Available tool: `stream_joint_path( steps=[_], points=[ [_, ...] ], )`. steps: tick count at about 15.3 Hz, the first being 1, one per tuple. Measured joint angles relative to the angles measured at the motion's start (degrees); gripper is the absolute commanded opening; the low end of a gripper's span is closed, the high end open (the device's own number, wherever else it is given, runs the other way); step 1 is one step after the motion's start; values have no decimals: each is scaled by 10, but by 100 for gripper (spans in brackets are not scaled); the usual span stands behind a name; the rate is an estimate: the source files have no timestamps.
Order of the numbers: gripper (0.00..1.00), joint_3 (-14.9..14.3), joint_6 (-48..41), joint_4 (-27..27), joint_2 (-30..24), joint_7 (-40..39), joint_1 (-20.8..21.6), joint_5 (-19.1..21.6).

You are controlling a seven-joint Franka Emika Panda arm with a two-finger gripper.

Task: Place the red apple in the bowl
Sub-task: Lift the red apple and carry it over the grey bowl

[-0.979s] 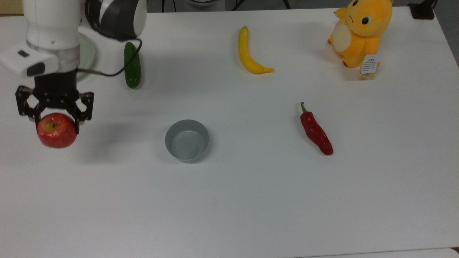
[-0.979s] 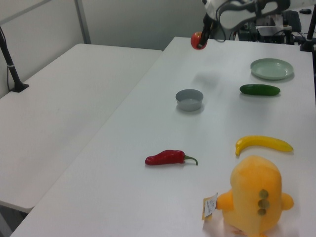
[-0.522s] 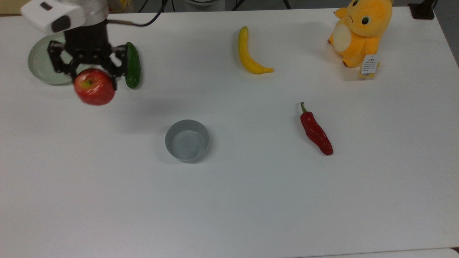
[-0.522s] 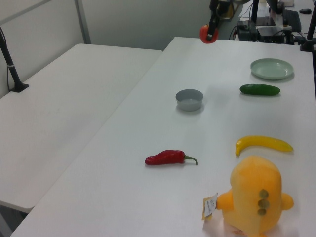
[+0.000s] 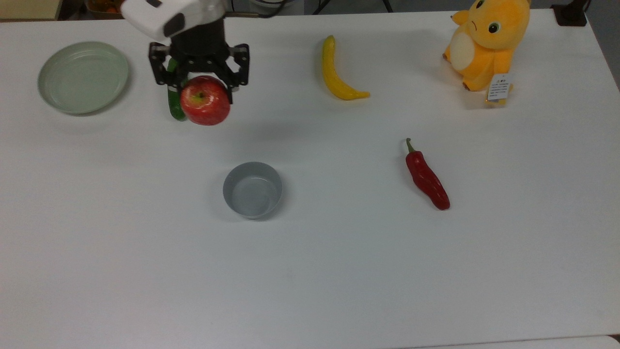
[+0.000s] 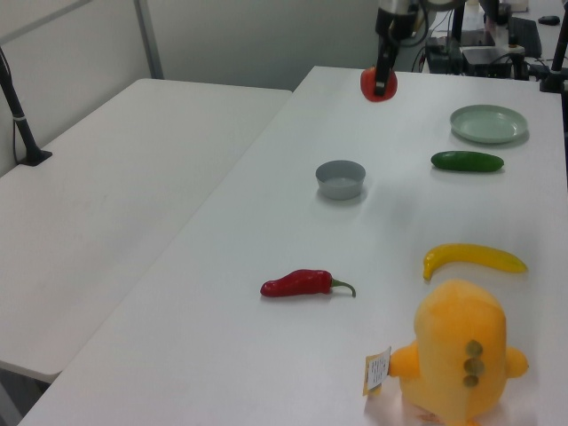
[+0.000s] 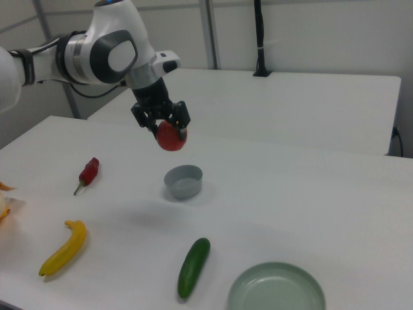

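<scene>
Black two-finger gripper pinches glossy red apple aloft. Small grey bowl empty. Centre apple over rim, lower, then release.

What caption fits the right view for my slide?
End effector holding the red apple in the air above the table, near the empty grey bowl.

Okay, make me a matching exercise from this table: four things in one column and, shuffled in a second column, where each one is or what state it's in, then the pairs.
Things:
1. round glossy red apple
2. small round grey bowl
3. long dark-red chili pepper
4. wide shallow light-green plate

States:
A. lying on the table, towards the top view's right
B. held in the black claw above the table
C. empty, at the top view's far left
D. empty, near the table's middle

Pairs: 1-B, 2-D, 3-A, 4-C
</scene>
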Motion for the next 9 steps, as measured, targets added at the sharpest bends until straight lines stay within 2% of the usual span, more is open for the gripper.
stream_joint_path(
  steps=[5,9],
  points=[
    [47,18,6,-12,26,22,11,0],
    [47,29,71,-38,51,23,11,0]
  ],
)
